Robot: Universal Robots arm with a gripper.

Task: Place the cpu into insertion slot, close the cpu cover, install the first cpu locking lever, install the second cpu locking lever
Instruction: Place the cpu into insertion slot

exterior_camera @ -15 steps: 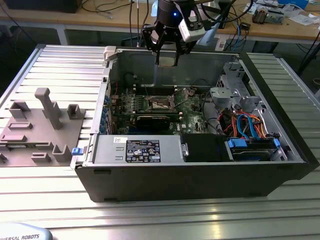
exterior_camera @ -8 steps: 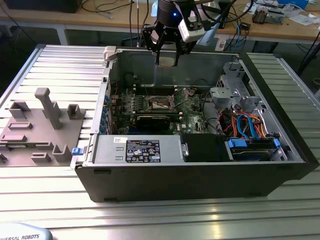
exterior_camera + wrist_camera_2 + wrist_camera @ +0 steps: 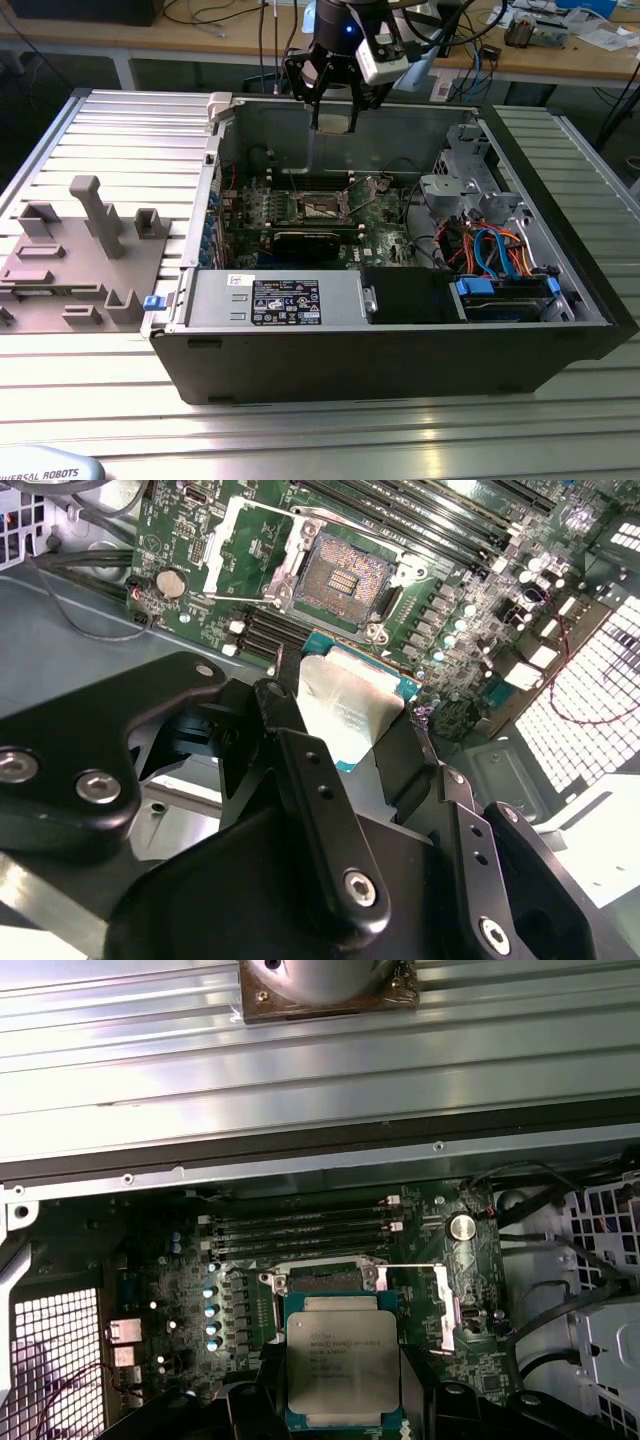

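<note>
The cpu (image 3: pixel 350 712) is clamped flat between the 2 fingers (image 3: pixel 300 755) of the gripper (image 3: pixel 335 118), above the open case. The insertion slot (image 3: pixel 345 577) lies below, well apart, with the cpu cover (image 3: pixel 226 542) swung open.

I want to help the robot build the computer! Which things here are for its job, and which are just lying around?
For the job:
the cpu, pinched in the claw
the insertion slot, empty
the cpu cover, swung open

Just lying about:
the memory slots
the round battery
the blue and orange cables
the grey holder tray
</note>
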